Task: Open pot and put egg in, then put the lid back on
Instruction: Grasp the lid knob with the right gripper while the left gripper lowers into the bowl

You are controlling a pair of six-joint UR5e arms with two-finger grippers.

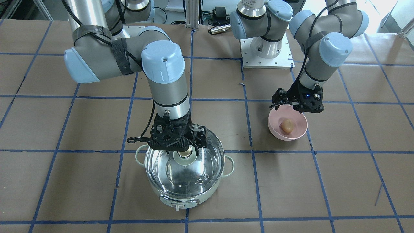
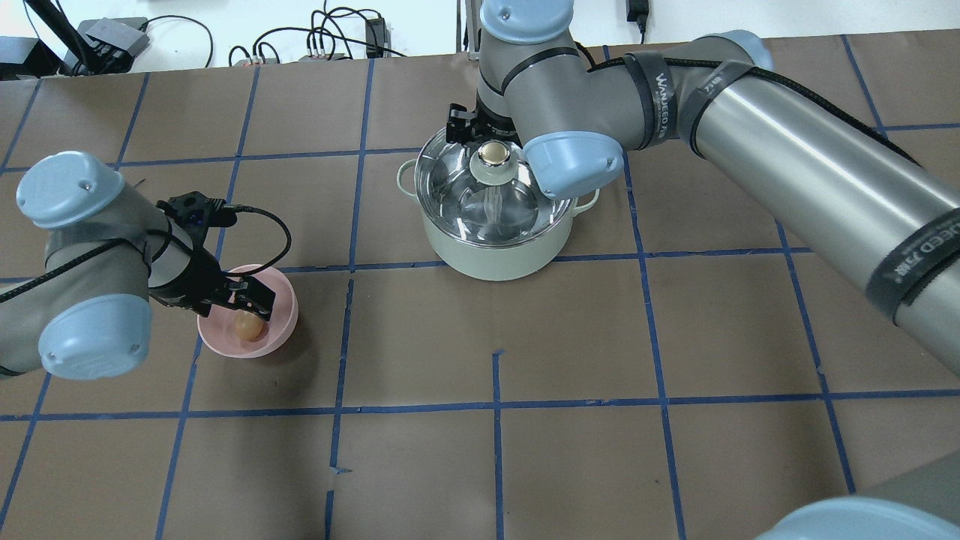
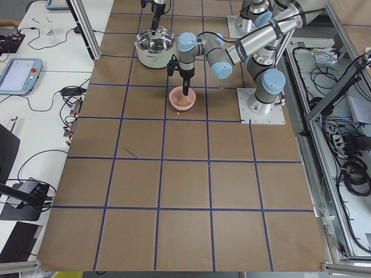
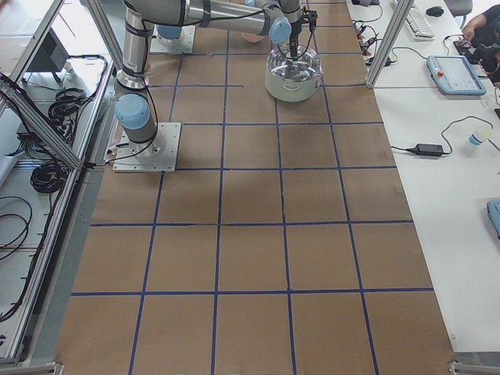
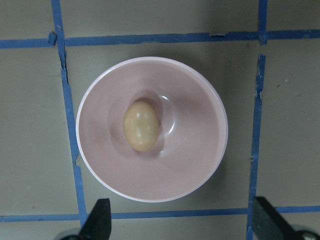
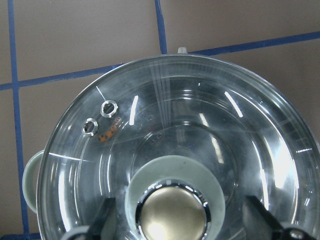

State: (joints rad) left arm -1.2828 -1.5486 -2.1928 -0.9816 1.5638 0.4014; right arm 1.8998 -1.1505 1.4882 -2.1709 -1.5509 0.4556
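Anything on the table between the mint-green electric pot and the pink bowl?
Nothing between mint-green pot and pink bowl: bare brown taped table, overhead view.

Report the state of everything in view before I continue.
pot: closed.
lid: seated on the pot, not gripped.
egg: lying loose in the pink bowl.
pink bowl: upright.
left gripper: jaws open above the pink bowl.
right gripper: jaws open, straddling the lid's knob.

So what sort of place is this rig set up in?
Probably a robotics lab: table papered brown with a blue tape grid, aluminium framing beside it, a teach pendant on the side desk.
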